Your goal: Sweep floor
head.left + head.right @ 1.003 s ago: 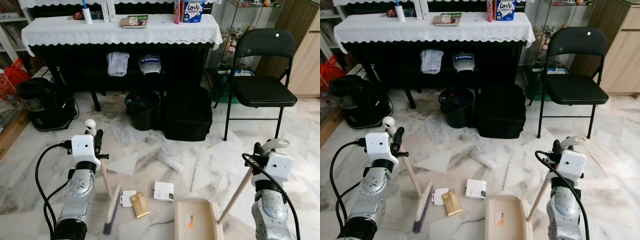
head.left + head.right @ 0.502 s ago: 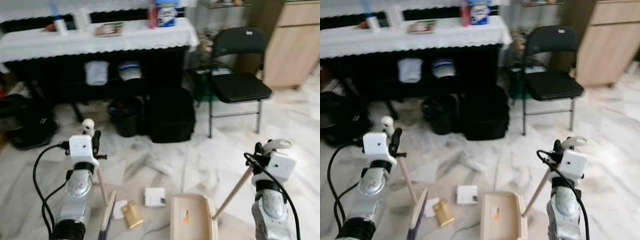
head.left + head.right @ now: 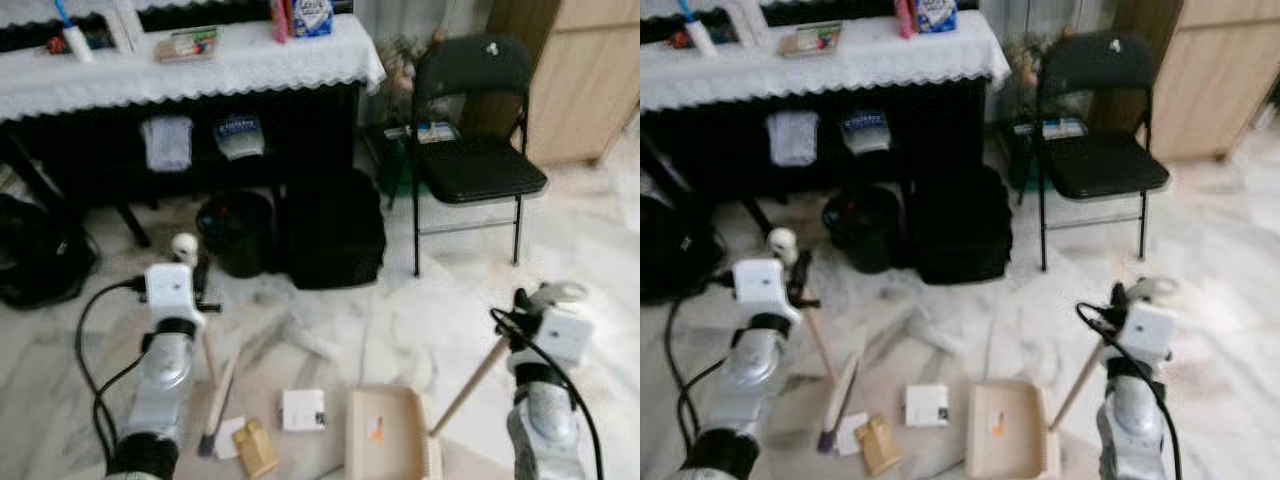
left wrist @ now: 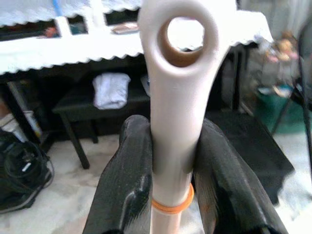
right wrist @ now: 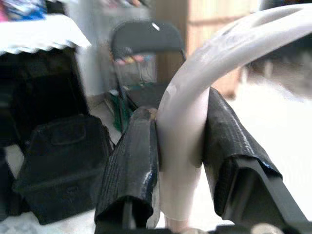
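A black folding metal chair (image 3: pixel 480 150) stood far right, beside a dark table under a white lace cloth (image 3: pixel 200 70), with a black round bin (image 3: pixel 236 230) and black soft bag (image 3: pixel 335 232) beneath.

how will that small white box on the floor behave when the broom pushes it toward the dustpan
The small white box lies flat on smooth marble floor, so it will probably slide rather than roll or tip. It looks like thin card, likely light, so the broom in the left gripper may flick it sideways. The dustpan, held by the right gripper, sits close beside it.
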### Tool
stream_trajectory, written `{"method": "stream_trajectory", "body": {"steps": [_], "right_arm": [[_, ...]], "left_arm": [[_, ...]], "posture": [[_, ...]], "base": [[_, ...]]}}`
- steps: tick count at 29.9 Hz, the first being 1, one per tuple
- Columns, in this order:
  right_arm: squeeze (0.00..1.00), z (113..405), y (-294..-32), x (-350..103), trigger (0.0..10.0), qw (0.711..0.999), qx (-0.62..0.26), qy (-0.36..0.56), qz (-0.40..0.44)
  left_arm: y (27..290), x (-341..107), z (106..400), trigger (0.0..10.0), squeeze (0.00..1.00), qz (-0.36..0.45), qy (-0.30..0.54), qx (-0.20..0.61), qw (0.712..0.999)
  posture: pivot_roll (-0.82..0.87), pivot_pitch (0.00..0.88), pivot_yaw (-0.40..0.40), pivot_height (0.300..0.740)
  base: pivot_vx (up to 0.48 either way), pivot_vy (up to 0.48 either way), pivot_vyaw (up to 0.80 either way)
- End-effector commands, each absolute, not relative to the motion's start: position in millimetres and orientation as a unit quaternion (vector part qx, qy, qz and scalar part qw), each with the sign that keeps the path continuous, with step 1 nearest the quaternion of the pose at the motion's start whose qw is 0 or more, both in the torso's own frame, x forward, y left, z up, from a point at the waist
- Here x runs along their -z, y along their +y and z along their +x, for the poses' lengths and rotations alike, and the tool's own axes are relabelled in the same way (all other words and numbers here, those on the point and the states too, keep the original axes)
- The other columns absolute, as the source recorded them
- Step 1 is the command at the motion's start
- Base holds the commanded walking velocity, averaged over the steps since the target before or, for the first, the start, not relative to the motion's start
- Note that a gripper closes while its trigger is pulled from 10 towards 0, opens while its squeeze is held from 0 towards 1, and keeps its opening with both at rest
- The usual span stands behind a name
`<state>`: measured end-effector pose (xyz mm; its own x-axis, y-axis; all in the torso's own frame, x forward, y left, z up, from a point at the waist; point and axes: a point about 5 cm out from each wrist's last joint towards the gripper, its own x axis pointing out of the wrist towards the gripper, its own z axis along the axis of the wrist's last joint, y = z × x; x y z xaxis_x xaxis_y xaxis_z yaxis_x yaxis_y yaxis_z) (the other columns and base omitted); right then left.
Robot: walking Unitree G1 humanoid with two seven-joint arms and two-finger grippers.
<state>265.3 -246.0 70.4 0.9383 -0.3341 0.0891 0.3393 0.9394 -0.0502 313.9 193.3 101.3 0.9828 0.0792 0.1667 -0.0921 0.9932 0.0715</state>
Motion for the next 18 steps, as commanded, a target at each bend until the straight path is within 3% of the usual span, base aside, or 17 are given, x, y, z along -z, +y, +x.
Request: {"method": "stream_trajectory", "body": {"steps": [1, 18], "right_arm": [[0.00, 267.2, -242.4, -77.0, 10.0, 0.985, 0.161, -0.058, -0.038], [0.00, 268.3, -239.8, -77.4, 10.0, 0.986, 0.144, -0.054, -0.066]], "left_arm": [[200.6, -104.0, 312.2, 10.0, 0.00, 0.042, -0.093, -0.051, 0.993], [199.1, -103.6, 312.3, 10.0, 0.00, 0.044, -0.091, -0.049, 0.994]], "posture": [[-0.09, 0.000, 0.033, 0.740], [-0.09, 0.000, 0.030, 0.740]], "base": [[0.000, 0.000, 0.00], [0.000, 0.000, 0.00]]}}
